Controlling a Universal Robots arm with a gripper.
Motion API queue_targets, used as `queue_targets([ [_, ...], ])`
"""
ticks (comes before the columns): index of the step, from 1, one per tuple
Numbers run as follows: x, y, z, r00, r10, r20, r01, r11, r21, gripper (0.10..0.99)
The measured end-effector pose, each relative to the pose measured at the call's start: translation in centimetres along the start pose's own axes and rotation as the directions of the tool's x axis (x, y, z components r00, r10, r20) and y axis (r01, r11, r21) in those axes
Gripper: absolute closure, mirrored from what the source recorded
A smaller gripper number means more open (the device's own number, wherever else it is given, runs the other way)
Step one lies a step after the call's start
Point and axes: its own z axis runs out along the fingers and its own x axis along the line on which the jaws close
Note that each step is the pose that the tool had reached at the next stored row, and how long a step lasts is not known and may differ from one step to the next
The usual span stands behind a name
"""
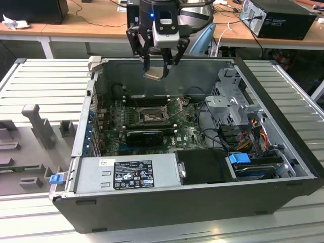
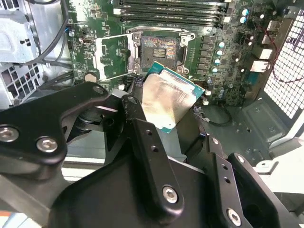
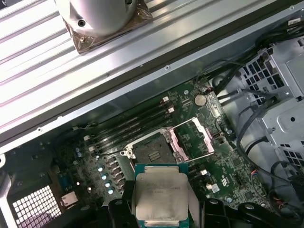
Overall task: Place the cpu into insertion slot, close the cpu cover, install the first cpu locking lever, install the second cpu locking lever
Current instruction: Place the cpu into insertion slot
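My gripper (image 1: 158, 67) hangs above the open computer case, over its back wall, shut on the cpu (image 1: 156, 73). In both wrist views the cpu (image 2: 168, 99) (image 3: 159, 197) is a pale silver square with a green rim, pinched between the black fingers (image 2: 135, 118). The insertion slot (image 1: 151, 116) (image 2: 159, 47) (image 3: 152, 152) lies bare on the green board below, apart from the chip. Beside the slot, the cpu cover (image 2: 111, 57) (image 3: 192, 140) is swung open.
The case (image 1: 167, 202) holds a power supply (image 1: 126, 174) at the front, a black heatsink block (image 1: 144, 136), memory slots (image 2: 171, 7) and a metal drive cage (image 1: 233, 106) with cables at the exterior view's right. The case stands on a ribbed grey table (image 1: 45, 86).
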Motion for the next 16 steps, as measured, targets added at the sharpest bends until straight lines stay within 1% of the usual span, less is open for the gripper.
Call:
queue_targets([
  [3,0.0,0.0,0.0,0.9995,0.031,0.0028,-0.031,0.9995,-0.001,0.557],
  [7,0.0,0.0,0.0,0.9974,0.072,0.0064,-0.072,0.9974,-0.002,0.557],
  [9,0.0,0.0,0.0,0.9965,0.083,0.0075,-0.083,0.9965,-0.002,0.557],
  [13,0.0,0.0,0.0,0.9931,0.117,0.0104,-0.117,0.9931,-0.003,0.557],
  [16,0.0,0.0,0.0,0.9894,0.145,0.0128,-0.145,0.9895,-0.004,0.557],
])
